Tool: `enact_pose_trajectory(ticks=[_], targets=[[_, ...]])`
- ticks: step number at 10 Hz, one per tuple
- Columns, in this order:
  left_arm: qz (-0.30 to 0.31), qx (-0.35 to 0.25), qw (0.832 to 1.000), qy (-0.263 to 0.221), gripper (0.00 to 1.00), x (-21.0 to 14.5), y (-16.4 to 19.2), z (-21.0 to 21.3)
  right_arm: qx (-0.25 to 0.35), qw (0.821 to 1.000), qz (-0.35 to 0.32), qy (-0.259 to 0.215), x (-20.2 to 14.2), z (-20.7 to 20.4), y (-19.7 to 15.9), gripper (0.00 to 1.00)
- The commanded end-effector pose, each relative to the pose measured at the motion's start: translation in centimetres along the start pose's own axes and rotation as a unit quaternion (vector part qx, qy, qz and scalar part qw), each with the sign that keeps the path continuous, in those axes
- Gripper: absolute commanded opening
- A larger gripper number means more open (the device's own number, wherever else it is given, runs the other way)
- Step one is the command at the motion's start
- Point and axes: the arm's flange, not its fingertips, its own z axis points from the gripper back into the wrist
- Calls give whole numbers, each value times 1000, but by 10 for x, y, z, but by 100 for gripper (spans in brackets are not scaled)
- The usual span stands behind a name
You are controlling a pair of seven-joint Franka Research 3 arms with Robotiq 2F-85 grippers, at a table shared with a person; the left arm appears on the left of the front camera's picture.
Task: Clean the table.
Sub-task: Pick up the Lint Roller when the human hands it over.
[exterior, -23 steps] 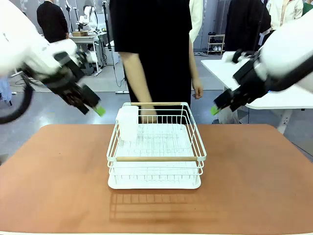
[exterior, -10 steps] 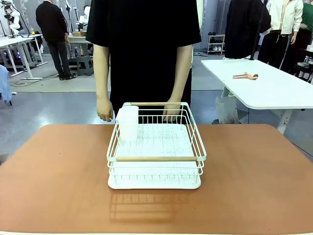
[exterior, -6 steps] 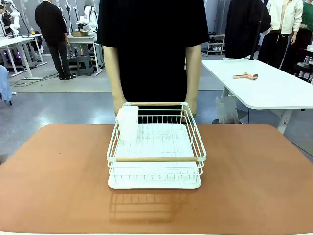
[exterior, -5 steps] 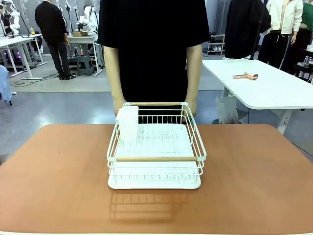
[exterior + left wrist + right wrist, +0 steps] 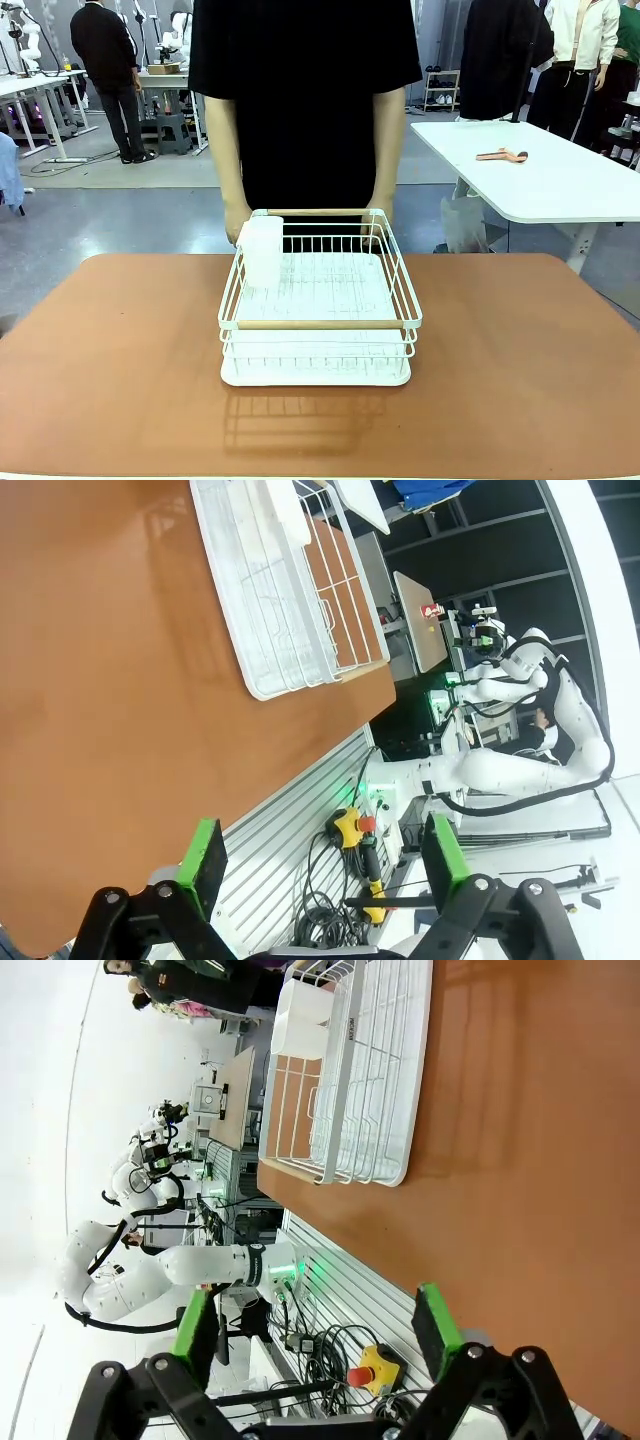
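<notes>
front view: the table [image 5: 120, 370] with its reddish-brown top spread across the picture, and a person [image 5: 305, 100] in a black shirt stood at its far edge.
table load: a white wire dish rack [image 5: 318, 310] stood at the middle of the table, with wooden bars on its near and far rims.
cup: a white cup [image 5: 262, 252] sat at the rack's far left corner, against the rim.
hands: one hand [image 5: 236, 222] was at the far left corner of the rack and the other hand [image 5: 380, 214] at the far right corner; whether they gripped it could not be told.
left wrist view: the left tool [image 5: 322, 852] was released, its green pads wide apart with nothing between them, held off the near edge of the table [image 5: 100, 680], well apart from the rack [image 5: 270, 600].
right wrist view: the right tool [image 5: 315, 1322] was released too, nothing between its pads, off the table's [image 5: 520, 1160] near edge, well apart from the rack [image 5: 350, 1080].
background: a white table [image 5: 560, 190] stood at the right.
</notes>
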Motion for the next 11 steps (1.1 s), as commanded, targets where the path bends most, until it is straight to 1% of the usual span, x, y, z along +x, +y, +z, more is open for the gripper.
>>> enact_pose_trajectory(ticks=[1,11], targets=[[-13,-8,1000,-4,100,-3,-2,1,11,1000,8,-5,-1,0,1,100],[-13,-8,1000,-4,100,-3,-2,1,11,1000,8,-5,-1,0,1,100]])
